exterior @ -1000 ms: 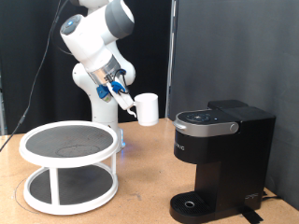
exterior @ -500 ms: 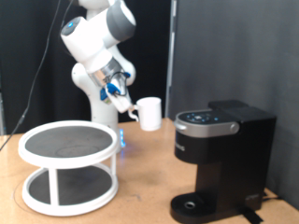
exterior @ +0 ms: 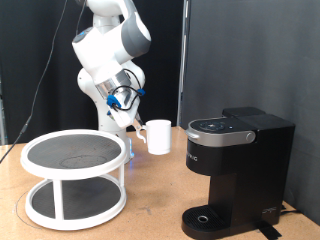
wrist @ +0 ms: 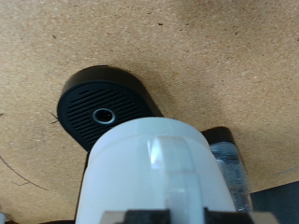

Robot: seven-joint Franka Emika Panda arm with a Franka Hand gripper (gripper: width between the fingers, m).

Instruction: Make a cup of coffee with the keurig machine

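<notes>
In the exterior view my gripper (exterior: 138,125) is shut on the handle of the white cup (exterior: 158,136). It holds the cup in the air to the left of the black keurig machine (exterior: 236,168), about level with the machine's silver-rimmed control panel (exterior: 221,128). The machine's lid is down. In the wrist view the cup (wrist: 154,173) fills the foreground. The machine's round drip base (wrist: 98,105) lies on the table beyond it.
A white two-tier round rack (exterior: 75,172) stands on the wooden table (exterior: 150,215) at the exterior view's left. The robot's base stands behind it. A dark curtain hangs at the back.
The gripper has lowered the cup.
</notes>
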